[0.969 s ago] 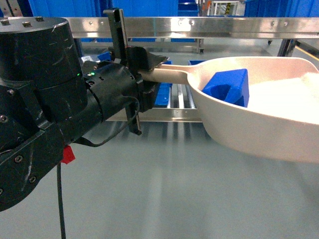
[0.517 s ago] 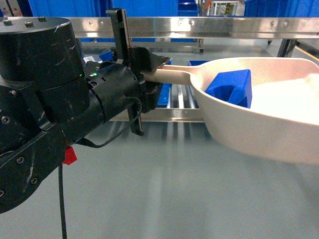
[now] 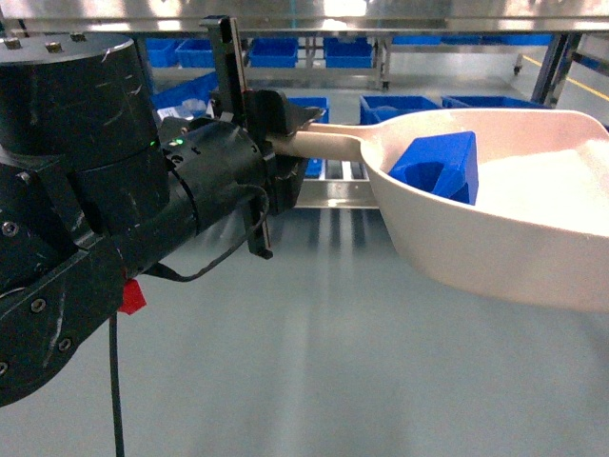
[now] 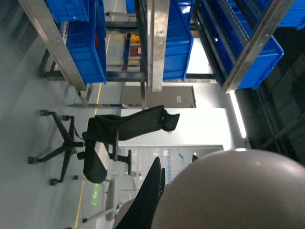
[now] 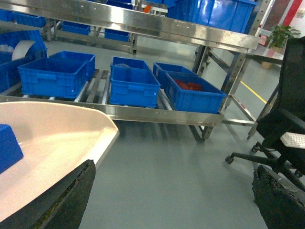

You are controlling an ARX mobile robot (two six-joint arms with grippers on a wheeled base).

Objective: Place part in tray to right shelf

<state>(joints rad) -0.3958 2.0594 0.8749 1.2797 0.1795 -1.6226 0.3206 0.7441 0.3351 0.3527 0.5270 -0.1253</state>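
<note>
The beige tray (image 3: 495, 238) hangs level in the air at the right of the head view, and my left gripper (image 3: 288, 143) is shut on its long handle. Inside the scoop, near the handle end, lies the blue part (image 3: 438, 164). In the left wrist view the tray's rounded body (image 4: 233, 191) fills the lower right beside one black finger (image 4: 151, 195). My right gripper (image 5: 174, 202) is open over bare floor, with the tray's rim (image 5: 102, 138) and a corner of the part (image 5: 7, 148) to its left. The steel right shelf (image 5: 143, 112) stands ahead.
Several blue crates (image 5: 133, 86) sit on the shelf's roller lanes, one holding red pieces (image 5: 190, 87). An upper steel rail (image 5: 143, 21) runs above them. A black office chair (image 5: 286, 124) stands on the floor at the right. Grey floor (image 3: 333, 362) lies between me and the shelf.
The shelf's upper rail has slid up to the top of the head view, and the blue crates under it have come into sight. Arm, tray and part keep the same pose.
</note>
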